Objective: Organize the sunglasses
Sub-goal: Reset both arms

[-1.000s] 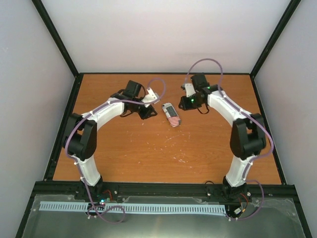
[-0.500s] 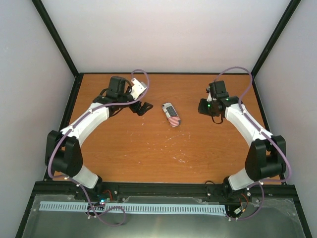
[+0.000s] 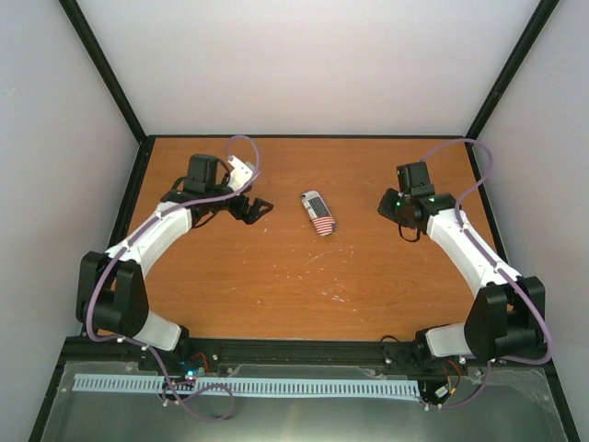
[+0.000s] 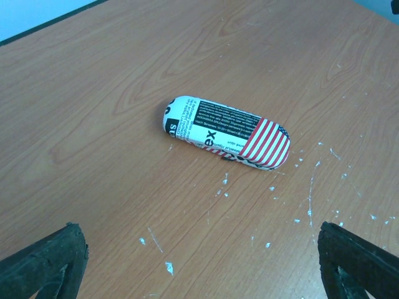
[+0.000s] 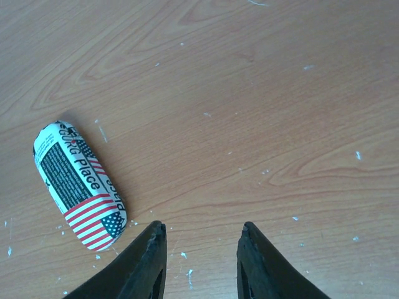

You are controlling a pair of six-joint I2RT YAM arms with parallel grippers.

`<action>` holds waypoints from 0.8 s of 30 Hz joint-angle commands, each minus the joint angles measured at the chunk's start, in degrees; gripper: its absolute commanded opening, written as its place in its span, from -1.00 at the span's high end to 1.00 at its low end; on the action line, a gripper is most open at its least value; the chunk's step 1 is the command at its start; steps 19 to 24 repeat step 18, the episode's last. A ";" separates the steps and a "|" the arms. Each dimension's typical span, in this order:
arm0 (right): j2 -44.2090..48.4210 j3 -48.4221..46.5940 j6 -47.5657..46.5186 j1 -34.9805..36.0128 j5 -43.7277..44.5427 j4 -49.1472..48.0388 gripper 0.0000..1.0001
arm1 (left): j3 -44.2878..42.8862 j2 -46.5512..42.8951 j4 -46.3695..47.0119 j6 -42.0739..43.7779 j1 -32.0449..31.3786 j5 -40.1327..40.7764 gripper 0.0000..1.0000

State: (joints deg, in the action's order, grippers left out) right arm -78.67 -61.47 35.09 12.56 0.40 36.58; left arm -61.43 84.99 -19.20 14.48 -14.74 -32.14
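Note:
The sunglasses are out of view in every frame. A closed oblong case (image 3: 318,213) printed with text and red-white stripes lies flat on the wooden table (image 3: 276,285), near its middle toward the back. My left gripper (image 3: 250,208) hovers to the left of the case, open wide, and only its two dark fingertips (image 4: 43,261) show at the bottom corners of the left wrist view, with the case (image 4: 227,132) ahead of them. My right gripper (image 3: 390,210) hangs well to the right of the case, open and empty (image 5: 202,227), with the case (image 5: 80,185) off to its left.
White flecks and scratches (image 4: 168,268) mark the wood around the case. A black frame rail (image 3: 304,348) runs along the near edge between the arm bases, and pale walls close in the back and sides.
Both arms have swung outward, away from the case, the left one to the left and the right one to the right. The left jaws spread wide and the right jaws parted a little.

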 commanded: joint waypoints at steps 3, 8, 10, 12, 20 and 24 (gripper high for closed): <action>3.53 2.94 5.41 -0.12 4.04 -1.04 0.39 | 0.78 -1.48 2.64 0.98 2.25 -4.28 -0.99; 5.01 4.16 6.28 -0.09 6.72 -0.86 0.39 | 0.69 -1.28 3.09 0.38 2.35 -4.09 -0.99; 5.25 4.40 6.35 -0.14 7.02 -1.05 0.39 | 0.70 -1.32 3.12 0.26 2.39 -4.04 -0.99; 5.20 4.56 6.47 -0.15 7.24 -1.06 0.39 | 0.78 -1.39 3.12 0.18 2.35 -4.07 -0.99; 4.58 4.81 6.99 -0.16 6.81 -0.73 0.38 | 0.74 -1.24 3.61 -0.26 2.35 -4.71 -0.99; 4.58 4.81 6.99 -0.16 6.81 -0.73 0.38 | 0.74 -1.24 3.61 -0.26 2.35 -4.71 -0.99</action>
